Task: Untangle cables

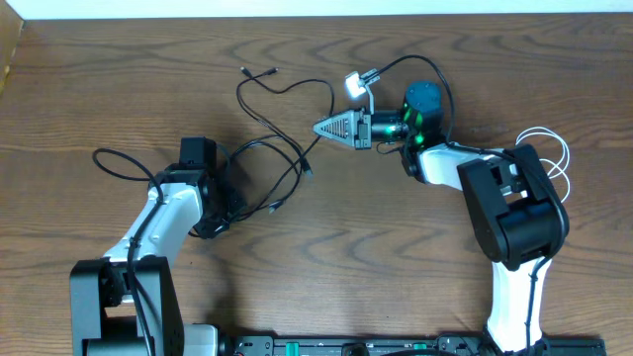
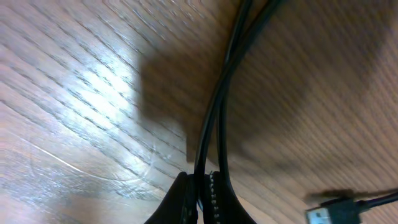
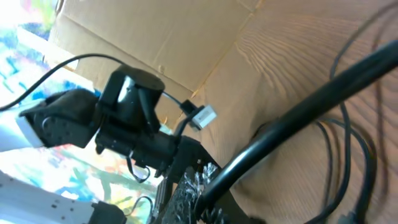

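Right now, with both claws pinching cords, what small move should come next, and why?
I'd guess: draw the right gripper slowly rightward, away from the left gripper. Each is shut on the black cables, and loops cross on the table between them, so gentle pulling might open the tangle.

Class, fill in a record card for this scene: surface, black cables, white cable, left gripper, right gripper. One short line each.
surface: wooden table
black cables: loose tangled loops between the two arms
white cable: loops beside the right arm, apart from the tangle
left gripper: shut on black cables, close above the table
right gripper: shut on one of the black cables
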### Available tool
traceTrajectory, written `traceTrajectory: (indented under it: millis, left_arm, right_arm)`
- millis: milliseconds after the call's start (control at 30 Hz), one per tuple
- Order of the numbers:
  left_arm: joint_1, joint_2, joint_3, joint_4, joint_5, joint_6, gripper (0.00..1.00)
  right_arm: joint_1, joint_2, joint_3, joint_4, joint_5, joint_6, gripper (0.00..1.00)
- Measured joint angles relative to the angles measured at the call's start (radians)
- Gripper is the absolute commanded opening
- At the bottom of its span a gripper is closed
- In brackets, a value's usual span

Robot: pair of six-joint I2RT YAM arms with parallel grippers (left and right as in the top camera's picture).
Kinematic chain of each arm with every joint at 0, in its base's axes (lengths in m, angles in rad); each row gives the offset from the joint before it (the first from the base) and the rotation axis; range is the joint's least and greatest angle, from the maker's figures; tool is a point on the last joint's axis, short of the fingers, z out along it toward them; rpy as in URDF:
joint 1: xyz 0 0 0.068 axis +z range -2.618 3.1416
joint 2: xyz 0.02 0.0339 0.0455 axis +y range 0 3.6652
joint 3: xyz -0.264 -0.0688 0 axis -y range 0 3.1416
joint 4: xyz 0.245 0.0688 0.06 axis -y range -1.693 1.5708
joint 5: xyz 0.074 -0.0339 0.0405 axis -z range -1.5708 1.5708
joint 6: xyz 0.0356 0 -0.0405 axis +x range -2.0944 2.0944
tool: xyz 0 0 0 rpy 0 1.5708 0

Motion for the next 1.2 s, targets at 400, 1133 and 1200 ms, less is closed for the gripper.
traceTrajectory:
  millis: [400, 1133, 1200]
  left_arm:
    - [0.004, 0.0, 0.0, -0.001, -0.08, 0.037, 0.08]
    - [0.228, 0.0, 0.0, 0.072, 0.476, 0.407, 0.07]
    - [0.235, 0.0, 0.0, 0.06, 0.405, 0.36, 0.07]
  right_arm:
    - [-0.06, 0.0, -0.003, -0.358, 0.068, -0.166, 0.01]
    - [-0.222, 0.0, -0.003, -0.78, 0.18, -0.493, 0.01]
    - [-0.221, 0.0, -0.003, -0.785, 0.191, -0.502, 0.01]
